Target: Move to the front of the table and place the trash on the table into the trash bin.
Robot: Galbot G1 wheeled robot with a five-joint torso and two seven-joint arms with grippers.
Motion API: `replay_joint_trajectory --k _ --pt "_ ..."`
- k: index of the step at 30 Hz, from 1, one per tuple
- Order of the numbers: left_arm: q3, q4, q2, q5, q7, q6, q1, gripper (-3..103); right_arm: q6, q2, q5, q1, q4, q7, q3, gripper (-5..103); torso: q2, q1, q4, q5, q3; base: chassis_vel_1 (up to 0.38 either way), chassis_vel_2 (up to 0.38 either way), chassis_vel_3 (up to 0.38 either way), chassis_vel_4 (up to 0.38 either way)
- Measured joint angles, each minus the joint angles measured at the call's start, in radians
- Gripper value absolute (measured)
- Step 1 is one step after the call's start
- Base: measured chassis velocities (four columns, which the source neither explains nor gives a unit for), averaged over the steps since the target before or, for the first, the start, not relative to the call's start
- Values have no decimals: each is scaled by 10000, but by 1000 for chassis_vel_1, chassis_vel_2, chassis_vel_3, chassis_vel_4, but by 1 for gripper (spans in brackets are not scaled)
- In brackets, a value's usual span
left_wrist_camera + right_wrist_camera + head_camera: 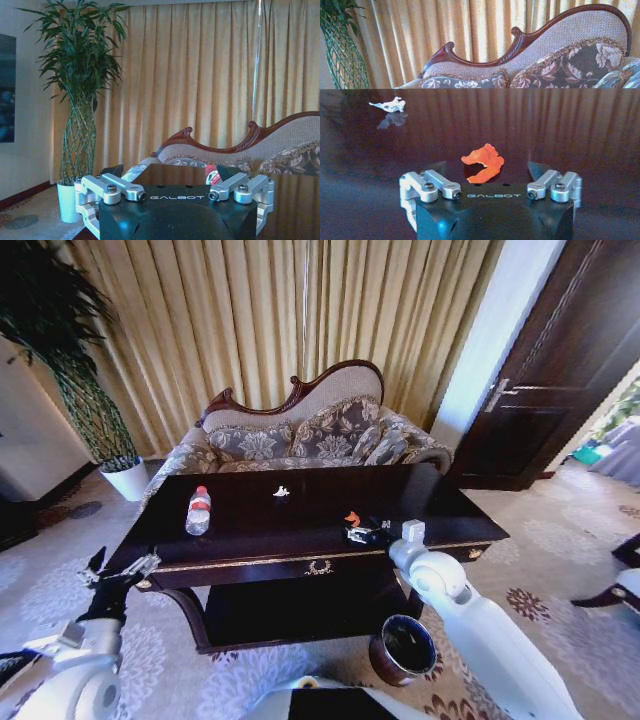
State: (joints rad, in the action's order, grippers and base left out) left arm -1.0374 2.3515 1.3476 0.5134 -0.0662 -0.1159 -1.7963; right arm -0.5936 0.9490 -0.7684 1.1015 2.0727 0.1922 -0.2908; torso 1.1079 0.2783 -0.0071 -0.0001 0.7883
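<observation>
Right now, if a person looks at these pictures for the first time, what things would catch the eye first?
Probably the long dark glossy table in the middle, with a clear bottle lying toward its left end. The right gripper is low over the tabletop near the front edge, open, with an orange scrap between its fingers; a white paper scrap lies farther back. The trash bin stands on the carpet below, and the left gripper waits open by the table's left corner.

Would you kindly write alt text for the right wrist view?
The open right gripper sits low over the dark glossy table, with an orange scrap just ahead between its fingers. A white paper scrap lies farther off, before a sofa and curtains.
</observation>
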Motion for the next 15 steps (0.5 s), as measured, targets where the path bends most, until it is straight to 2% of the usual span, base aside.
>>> replay_joint_trajectory --k 3,4,7,9,10,11,13,15 --pt "15 0 11 2 0 0 7 100 12 1 5 21 0 -7 -7 77 0 0 0 0 0 0 0 0 0" --pt "15 0 11 2 0 0 7 100 12 1 5 21 0 -7 -7 77 0 0 0 0 0 0 0 0 0" --pt "29 -1 23 0 0 0 11 100 24 2 7 38 -1 -15 -26 60 0 0 0 0 0 0 0 0 0" --pt "29 -1 23 -1 0 0 11 100 25 3 7 40 -2 -17 -30 60 0 0 0 0 0 0 0 0 0" --pt "28 -2 21 -1 0 0 10 100 27 6 7 44 -3 -19 -32 54 0 0 0 0 0 0 0 0 0" --pt "27 -3 17 -1 0 0 9 100 28 9 8 45 -3 -21 -33 44 0 0 0 0 0 0 0 0 0" --pt "25 -6 12 0 0 0 10 100 29 14 8 46 -3 -23 -33 44 0 0 0 0 0 0 0 0 0" --pt "24 -13 11 -1 0 0 15 100 31 16 7 46 -3 -26 -33 33 0 0 0 0 0 0 0 0 0"
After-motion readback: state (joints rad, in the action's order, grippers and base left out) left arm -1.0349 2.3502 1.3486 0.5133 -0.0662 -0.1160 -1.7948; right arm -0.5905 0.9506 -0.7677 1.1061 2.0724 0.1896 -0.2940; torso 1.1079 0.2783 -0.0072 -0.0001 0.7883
